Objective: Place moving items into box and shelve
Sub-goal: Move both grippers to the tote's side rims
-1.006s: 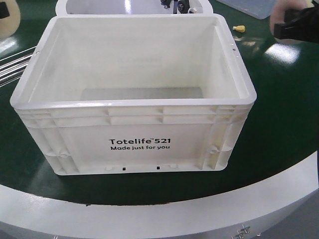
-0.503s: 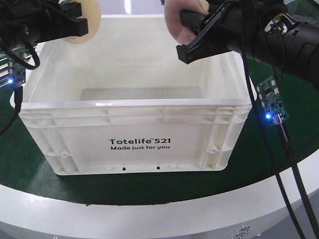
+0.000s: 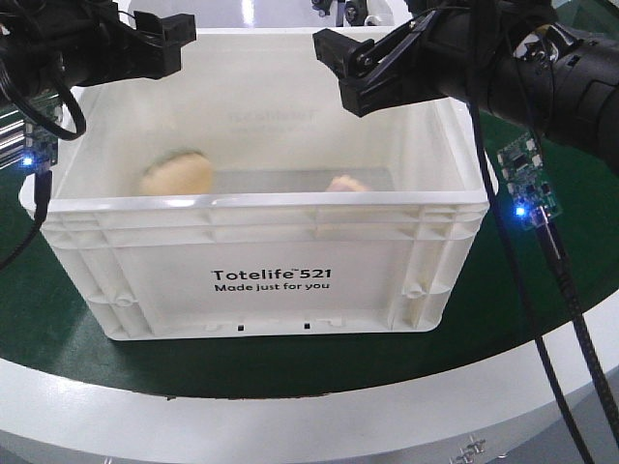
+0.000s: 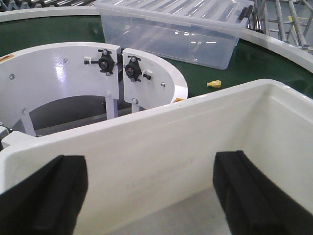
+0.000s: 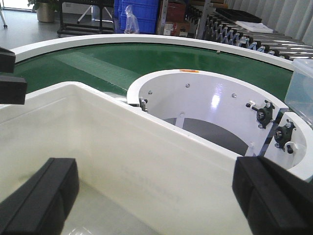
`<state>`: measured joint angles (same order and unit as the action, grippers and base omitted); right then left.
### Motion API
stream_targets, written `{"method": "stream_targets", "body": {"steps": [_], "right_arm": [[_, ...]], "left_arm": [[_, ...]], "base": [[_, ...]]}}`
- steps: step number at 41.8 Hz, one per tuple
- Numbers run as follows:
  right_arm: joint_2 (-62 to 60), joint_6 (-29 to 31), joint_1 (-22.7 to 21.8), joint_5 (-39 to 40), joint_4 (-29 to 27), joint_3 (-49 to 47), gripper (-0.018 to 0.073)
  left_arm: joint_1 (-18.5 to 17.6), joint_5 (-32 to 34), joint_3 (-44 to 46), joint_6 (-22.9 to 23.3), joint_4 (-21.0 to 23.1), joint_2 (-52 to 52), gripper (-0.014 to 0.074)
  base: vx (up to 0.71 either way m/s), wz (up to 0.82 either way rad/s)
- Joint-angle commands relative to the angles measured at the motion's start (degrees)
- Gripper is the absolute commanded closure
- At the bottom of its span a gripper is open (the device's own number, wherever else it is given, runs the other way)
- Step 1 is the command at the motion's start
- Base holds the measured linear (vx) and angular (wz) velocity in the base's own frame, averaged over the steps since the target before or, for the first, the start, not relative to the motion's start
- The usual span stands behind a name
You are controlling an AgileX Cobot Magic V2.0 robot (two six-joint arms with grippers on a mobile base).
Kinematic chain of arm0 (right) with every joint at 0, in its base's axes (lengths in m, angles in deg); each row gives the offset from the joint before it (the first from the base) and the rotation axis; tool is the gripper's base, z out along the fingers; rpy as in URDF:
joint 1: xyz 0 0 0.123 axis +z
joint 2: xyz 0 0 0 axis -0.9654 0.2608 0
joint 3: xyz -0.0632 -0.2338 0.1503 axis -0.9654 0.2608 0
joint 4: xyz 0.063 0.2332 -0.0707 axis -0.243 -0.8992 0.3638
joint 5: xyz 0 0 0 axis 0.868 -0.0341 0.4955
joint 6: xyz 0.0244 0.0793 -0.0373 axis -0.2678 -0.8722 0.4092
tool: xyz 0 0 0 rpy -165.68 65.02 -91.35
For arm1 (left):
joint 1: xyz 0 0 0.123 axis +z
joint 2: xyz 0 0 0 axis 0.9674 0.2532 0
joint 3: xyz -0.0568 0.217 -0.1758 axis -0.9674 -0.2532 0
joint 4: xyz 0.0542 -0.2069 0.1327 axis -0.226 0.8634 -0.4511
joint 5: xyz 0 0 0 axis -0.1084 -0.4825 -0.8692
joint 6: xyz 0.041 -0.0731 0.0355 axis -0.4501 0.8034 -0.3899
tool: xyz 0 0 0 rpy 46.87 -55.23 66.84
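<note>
The box is a large white tote printed "Totelife 521", standing on the green belt. Two moving items lie inside it: a blurred peach one at the left and a pinkish one towards the right, partly hidden by the front rim. My left gripper hovers open over the box's back left corner. Over the back rim near the middle, my right gripper is open too. In the left wrist view the left gripper has only the box wall between its fingers. The right gripper is likewise empty above the box interior.
A white ring-shaped hub stands behind the box. Beyond it sits a clear plastic bin, with a small yellow piece on the belt. The belt's white outer rim curves along the front. Blue crates stand far off.
Both grippers held a toy over the box half a second ago. They have opened and both toys have dropped inside. One second ago the arms were not over the box.
</note>
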<state>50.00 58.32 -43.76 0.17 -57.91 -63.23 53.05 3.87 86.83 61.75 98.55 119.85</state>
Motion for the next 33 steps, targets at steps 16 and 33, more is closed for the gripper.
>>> {"method": "stream_targets", "body": {"steps": [16,33], "right_arm": [[-2.8,-5.1,-21.8,-21.1,-7.9,-7.0,-0.0034],[4.9,-23.2,-22.4,-41.0,10.2,-21.2,-0.0016]], "left_arm": [[16.9,-15.4,2.1,7.8,-2.7,-6.9,0.0038],[17.2,-16.3,2.1,8.0,-2.5,-6.8,0.0038]], "base": [[0.00,0.00],[0.00,0.00]]}}
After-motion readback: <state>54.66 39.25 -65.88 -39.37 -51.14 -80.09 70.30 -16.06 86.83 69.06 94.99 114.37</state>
